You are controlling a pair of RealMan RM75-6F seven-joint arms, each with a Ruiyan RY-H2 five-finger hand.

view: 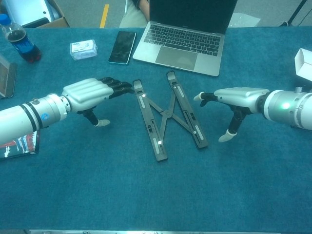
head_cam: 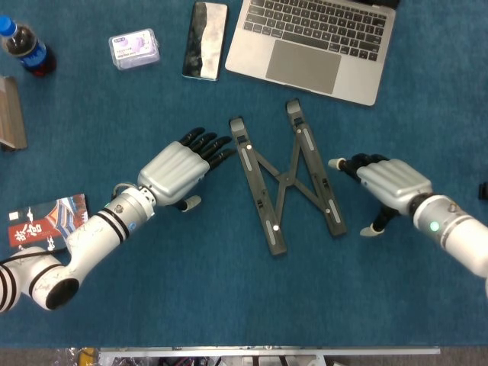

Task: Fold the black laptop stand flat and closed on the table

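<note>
The black laptop stand (head_cam: 284, 183) (view: 167, 114) lies on the blue table, its two rails roughly parallel and joined by crossed links. My left hand (head_cam: 177, 168) (view: 90, 92) hovers palm down just left of the left rail, fingers stretched out, their tips close to the rail's far end. My right hand (head_cam: 387, 183) (view: 235, 97) is to the right of the right rail, fingers extended toward it with a small gap, thumb hanging down. Neither hand holds anything.
An open laptop (head_cam: 316, 42) sits just behind the stand, a phone (head_cam: 205, 40) to its left. A small plastic box (head_cam: 134, 49), a cola bottle (head_cam: 24, 47) and a booklet (head_cam: 44, 219) lie on the left side. A white box (view: 303, 63) is at far right.
</note>
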